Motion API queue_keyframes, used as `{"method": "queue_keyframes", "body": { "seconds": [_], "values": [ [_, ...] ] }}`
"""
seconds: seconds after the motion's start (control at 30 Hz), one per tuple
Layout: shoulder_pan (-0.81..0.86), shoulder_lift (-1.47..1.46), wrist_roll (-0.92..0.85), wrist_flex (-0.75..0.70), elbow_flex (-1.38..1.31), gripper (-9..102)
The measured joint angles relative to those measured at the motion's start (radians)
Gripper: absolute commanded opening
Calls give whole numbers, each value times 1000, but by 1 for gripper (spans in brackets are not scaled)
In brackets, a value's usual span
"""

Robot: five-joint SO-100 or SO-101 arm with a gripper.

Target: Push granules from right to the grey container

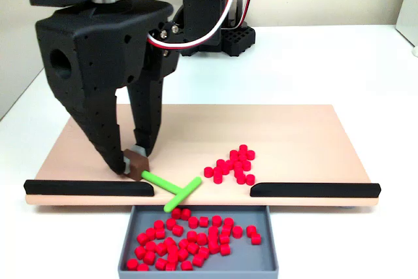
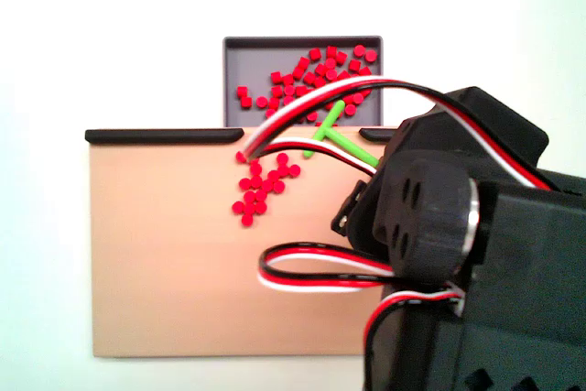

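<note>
We see a black robot arm over a tan board [image 1: 294, 135] on a white surface [image 1: 339, 63]. In the fixed view from the front, the gripper [image 1: 135, 163] points down at about 8 o'clock from the board's middle, its two fingers closed on a small brown block [image 1: 138, 162] fixed to the end of the green T-shaped tool [image 1: 171, 191].

The tool's crossbar lies in the gap between two black bars [image 1: 88, 187], at the lip of the grey container [image 1: 271, 240], which sits at 6 o'clock off the board's front edge.

Most granules [image 1: 189, 240] already lie in the container. A loose cluster [image 1: 232, 164] rests on the board, at 3 o'clock from the tool.

We judge the pellets light, hard and ready to roll and scatter, so they cannot be pinched. The stiff tool should sweep them, held by the block, with a low, slow stroke.
</note>
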State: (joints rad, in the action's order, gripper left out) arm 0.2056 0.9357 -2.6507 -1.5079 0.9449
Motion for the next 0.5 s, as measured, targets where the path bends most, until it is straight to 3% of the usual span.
{"method": "queue_keyframes", "body": {
  "seconds": [0.5],
  "values": [
    [-66,268,600,-5,28,0]
  ]
}}
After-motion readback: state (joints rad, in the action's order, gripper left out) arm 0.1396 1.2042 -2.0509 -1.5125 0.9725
